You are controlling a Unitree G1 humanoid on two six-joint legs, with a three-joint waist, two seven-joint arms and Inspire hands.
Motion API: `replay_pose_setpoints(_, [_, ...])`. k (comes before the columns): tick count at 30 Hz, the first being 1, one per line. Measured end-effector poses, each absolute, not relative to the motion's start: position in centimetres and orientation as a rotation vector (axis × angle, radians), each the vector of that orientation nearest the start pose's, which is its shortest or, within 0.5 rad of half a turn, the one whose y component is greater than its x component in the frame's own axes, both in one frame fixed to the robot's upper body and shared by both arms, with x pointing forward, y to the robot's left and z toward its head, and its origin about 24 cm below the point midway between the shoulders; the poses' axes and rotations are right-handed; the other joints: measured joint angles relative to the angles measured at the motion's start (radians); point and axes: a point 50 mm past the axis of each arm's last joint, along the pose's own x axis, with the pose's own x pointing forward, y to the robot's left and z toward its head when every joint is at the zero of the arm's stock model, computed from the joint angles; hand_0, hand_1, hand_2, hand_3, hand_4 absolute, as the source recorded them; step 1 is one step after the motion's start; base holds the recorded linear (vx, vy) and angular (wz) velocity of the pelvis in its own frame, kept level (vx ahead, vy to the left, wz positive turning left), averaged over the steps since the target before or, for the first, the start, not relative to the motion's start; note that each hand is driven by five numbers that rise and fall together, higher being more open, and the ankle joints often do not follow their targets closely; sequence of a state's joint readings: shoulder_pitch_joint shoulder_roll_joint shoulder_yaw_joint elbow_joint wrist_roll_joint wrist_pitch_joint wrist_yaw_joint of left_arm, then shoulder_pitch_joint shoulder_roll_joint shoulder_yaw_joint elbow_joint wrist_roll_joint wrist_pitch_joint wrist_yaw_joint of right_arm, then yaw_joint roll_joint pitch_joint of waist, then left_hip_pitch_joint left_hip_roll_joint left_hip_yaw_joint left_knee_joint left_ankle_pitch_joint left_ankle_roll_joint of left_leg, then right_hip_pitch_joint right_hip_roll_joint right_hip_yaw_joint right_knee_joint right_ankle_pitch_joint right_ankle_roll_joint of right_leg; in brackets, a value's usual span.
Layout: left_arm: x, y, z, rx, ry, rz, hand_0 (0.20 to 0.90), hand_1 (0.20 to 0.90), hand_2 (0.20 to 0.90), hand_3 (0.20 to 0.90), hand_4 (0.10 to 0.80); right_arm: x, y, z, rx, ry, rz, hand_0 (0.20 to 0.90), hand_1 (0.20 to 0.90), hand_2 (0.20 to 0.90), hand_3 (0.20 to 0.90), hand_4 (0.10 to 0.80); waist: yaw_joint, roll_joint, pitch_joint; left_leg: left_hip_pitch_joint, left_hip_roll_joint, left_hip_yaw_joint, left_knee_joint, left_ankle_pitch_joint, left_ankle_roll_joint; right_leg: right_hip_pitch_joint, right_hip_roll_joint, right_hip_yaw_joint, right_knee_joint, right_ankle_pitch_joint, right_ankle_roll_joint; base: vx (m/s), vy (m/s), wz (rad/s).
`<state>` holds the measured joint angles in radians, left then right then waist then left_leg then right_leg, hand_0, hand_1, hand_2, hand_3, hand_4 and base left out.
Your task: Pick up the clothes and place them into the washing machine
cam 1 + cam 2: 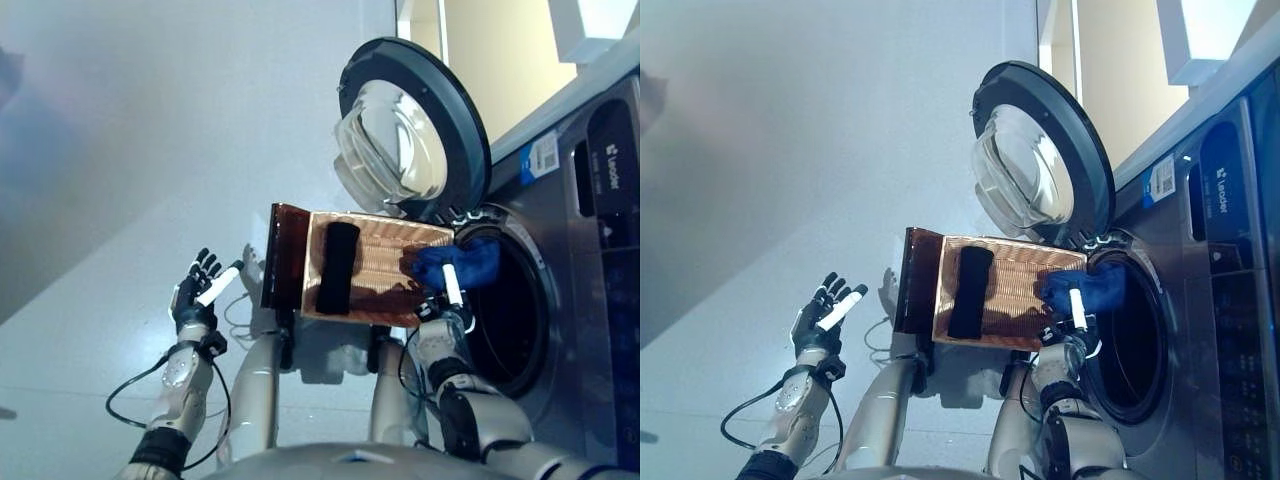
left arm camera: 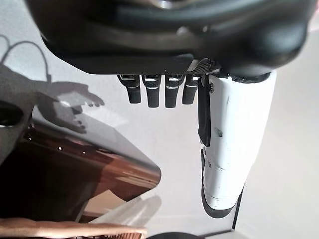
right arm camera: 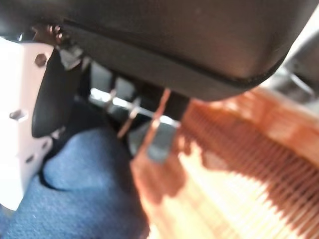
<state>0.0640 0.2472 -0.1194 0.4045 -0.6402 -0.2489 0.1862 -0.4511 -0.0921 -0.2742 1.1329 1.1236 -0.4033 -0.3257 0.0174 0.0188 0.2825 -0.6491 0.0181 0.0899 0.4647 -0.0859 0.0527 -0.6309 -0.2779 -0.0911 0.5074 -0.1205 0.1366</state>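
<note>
Grey floor [image 1: 120, 150] all round, front-loader at right with its round door [image 1: 415, 125] swung wide open to the far side. Blue garment [image 1: 462, 262] sits at the right end of the brown slatted basket [image 1: 375, 262], bunched against the lip of the drum opening [image 1: 520, 310] and partly over it. Right hand [image 1: 447, 292] is on it: in the right wrist view the white-covered thumb [image 3: 20, 119] presses into the blue cloth and the fingers curl round it, so I read it as clamped on the garment. Step in hand looks like the transfer into the drum. To do it well: keep the pinch firm, lift the cloth clear of the basket edge before moving right so it doesn't snag on the slats, carry it well inside the opening rather than dropping it on the rim, and only let go once the whole bundle is past the lip; any trailing end could hang out over the seal. Black rolled garment [image 1: 337, 267] lies across the basket's left half, untouched, next in line. Left hand [image 1: 200, 290] hangs off to the left of the basket, above the floor, fingers [image 2: 157, 92] straight and released, holding nothing; best kept clear there.
</note>
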Motion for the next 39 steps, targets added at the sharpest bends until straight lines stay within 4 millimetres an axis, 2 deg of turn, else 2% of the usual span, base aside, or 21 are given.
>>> replay_pose_setpoints(9, [21.8, 21.1, -3.7, -0.331, 0.245, 0.311, 0.900, 0.900, 0.900, 0.900, 0.800, 26.7, -23.3, -6.6, 1.112, 0.299, -1.107, 0.200, 0.200, 0.200, 0.200, 0.300, 0.000, 0.024, 0.031, -0.045, 0.003, 0.012, 0.043, -0.010, 0.000, -0.061, -0.001, 0.024, 0.055, -0.008, -0.006, -0.033, 0.014, -0.03])
replay_pose_setpoints(17, [22.0, 20.8, -3.6, -0.336, 0.241, 0.304, 0.900, 0.900, 0.900, 0.900, 0.800, 27.3, -23.7, -5.8, 1.150, 0.237, -1.149, 0.200, 0.200, 0.200, 0.200, 0.300, -0.003, 0.052, 0.048, -0.113, 0.017, 0.018, 0.200, -0.089, 0.007, -0.116, -0.001, 0.055, 0.171, -0.053, -0.001, 0.008, 0.013, -0.05])
replay_pose_setpoints(21, [21.8, 20.9, -3.6, -0.337, 0.243, 0.318, 0.900, 0.900, 0.900, 0.900, 0.800, 26.3, -24.7, -6.2, 1.205, 0.213, -1.246, 0.200, 0.200, 0.200, 0.200, 0.300, -0.004, 0.056, 0.046, -0.145, 0.021, 0.018, 0.284, -0.128, 0.008, -0.145, -0.004, 0.068, 0.247, -0.088, 0.006, -0.009, -0.004, 0.00])
replay_pose_setpoints(22, [21.7, 21.0, -3.6, -0.338, 0.243, 0.321, 0.900, 0.900, 0.900, 0.900, 0.800, 26.5, -25.0, -5.8, 1.215, 0.193, -1.264, 0.200, 0.200, 0.200, 0.200, 0.300, -0.005, 0.056, 0.047, -0.154, 0.022, 0.016, 0.304, -0.148, 0.016, -0.153, -0.007, 0.068, 0.266, -0.101, 0.013, 0.122, -0.018, 0.01])
replay_pose_setpoints(23, [21.6, 21.0, -3.7, -0.338, 0.245, 0.321, 0.900, 0.900, 0.900, 0.900, 0.800, 26.4, -25.3, -5.8, 1.228, 0.182, -1.278, 0.200, 0.200, 0.200, 0.200, 0.300, -0.004, 0.055, 0.043, -0.160, 0.022, 0.016, 0.311, -0.148, 0.009, -0.161, -0.007, 0.073, 0.275, -0.106, 0.009, 0.125, -0.020, 0.02])
replay_pose_setpoints(25, [21.3, 20.9, -3.7, -0.341, 0.246, 0.319, 0.900, 0.900, 0.900, 0.900, 0.800, 26.1, -26.2, -5.6, 1.237, 0.164, -1.317, 0.200, 0.200, 0.200, 0.200, 0.300, -0.005, 0.056, 0.044, -0.169, 0.022, 0.015, 0.332, -0.162, 0.015, -0.169, -0.009, 0.073, 0.296, -0.118, 0.011, 0.013, -0.005, 0.02])
replay_pose_setpoints(30, [20.9, 21.2, -3.8, -0.335, 0.253, 0.324, 0.900, 0.900, 0.900, 0.900, 0.800, 25.4, -28.8, -4.8, 1.248, 0.099, -1.421, 0.200, 0.200, 0.200, 0.200, 0.300, -0.004, 0.058, 0.035, -0.182, 0.023, 0.015, 0.352, -0.173, 0.011, -0.181, -0.012, 0.074, 0.315, -0.134, 0.011, -0.016, 0.000, 0.01])
replay_pose_setpoints(33, [20.8, 21.2, -3.8, -0.347, 0.250, 0.323, 0.900, 0.900, 0.900, 0.900, 0.800, 24.9, -31.4, -3.6, 1.271, 0.021, -1.513, 0.200, 0.200, 0.200, 0.200, 0.300, -0.002, 0.062, 0.024, -0.203, 0.022, 0.016, 0.373, -0.174, 0.020, -0.199, -0.015, 0.075, 0.333, -0.139, 0.012, -0.050, 0.005, 0.03])
replay_pose_setpoints(39, [20.6, 21.3, -3.9, -0.345, 0.256, 0.326, 0.900, 0.900, 0.900, 0.900, 0.800, 24.1, -34.3, -2.3, 1.266, -0.060, -1.574, 0.200, 0.200, 0.200, 0.200, 0.300, -0.002, 0.066, 0.016, -0.217, 0.021, 0.019, 0.374, -0.174, 0.023, -0.215, -0.018, 0.079, 0.334, -0.137, 0.013, 0.000, 0.000, 0.00])
